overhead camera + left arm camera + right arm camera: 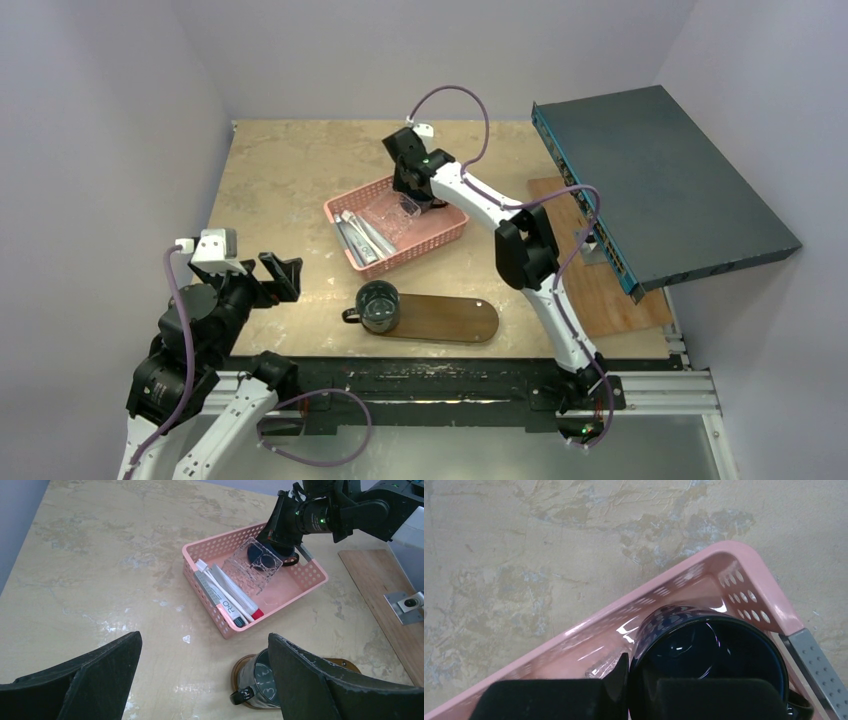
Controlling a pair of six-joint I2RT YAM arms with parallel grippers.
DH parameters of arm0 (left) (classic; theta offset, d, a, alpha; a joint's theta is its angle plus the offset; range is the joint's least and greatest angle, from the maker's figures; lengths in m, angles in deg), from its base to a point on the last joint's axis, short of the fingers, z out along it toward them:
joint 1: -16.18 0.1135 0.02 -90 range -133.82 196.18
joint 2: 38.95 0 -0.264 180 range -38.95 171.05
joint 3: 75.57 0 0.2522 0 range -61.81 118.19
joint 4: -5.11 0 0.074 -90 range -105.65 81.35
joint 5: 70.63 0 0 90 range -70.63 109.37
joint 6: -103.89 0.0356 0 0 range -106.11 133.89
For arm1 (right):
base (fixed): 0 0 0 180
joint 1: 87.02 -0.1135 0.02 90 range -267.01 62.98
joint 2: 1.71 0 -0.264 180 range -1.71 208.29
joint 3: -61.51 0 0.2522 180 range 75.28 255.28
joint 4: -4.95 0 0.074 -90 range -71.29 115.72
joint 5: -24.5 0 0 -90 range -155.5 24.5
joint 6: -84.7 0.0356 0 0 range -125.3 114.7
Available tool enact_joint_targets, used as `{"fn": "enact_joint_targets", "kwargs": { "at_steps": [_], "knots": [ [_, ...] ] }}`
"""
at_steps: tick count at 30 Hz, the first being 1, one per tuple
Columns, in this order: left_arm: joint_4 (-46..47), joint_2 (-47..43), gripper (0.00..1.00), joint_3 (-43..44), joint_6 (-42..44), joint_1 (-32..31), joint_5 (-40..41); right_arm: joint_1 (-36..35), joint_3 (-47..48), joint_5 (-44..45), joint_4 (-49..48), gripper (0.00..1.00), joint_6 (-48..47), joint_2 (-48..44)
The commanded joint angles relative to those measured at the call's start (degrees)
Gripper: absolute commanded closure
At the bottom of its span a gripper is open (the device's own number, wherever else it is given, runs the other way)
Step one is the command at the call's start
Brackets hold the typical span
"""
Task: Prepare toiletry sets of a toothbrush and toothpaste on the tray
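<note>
The main risk lies in the right pincer [634, 685]. It is nearly closed across the wall of the dark mug [714, 650], one finger inside and one outside, at the far end of the pink basket [277, 604]. A hold that thin on a rim may let the mug swing or slip when it is lifted. A clear plastic piece [250, 566] leans right beside the mug and could catch and be dragged along. A snag on the mesh wall could tug the whole basket and scatter what lies in it. The toothbrushes [227, 587] and tubes [225, 606] are not yet on the tray [450, 320]. They lie flat, packed against the basket's left short wall and parallel to it. Their long axes run from the far left to the near right, with a white brush head at the far end and caps at the near end. The tray sits on the surface [280, 180] in front of the basket, and another mug [378, 305] stands on its left end. The left pincer [205, 680] hovers wide open and empty, well apart from everything.
</note>
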Motion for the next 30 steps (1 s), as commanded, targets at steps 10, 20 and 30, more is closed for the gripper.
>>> {"fn": "enact_joint_targets", "kwargs": {
  "at_steps": [10,20,30],
  "knots": [
    [2.1,1.2,0.04,-0.3,0.3,0.5,-0.1,0.5,-8.7,7.5,-7.8,1.0,-4.3,-17.2],
    [2.0,1.7,0.04,-0.3,0.4,0.7,0.2,-1.1,-12.8,10.2,-9.5,1.0,-7.2,-24.4],
    [2.0,1.6,0.04,-0.2,0.3,0.7,0.0,-3.9,-21.7,10.3,-8.5,1.0,-9.2,-35.1]
  ]
}}
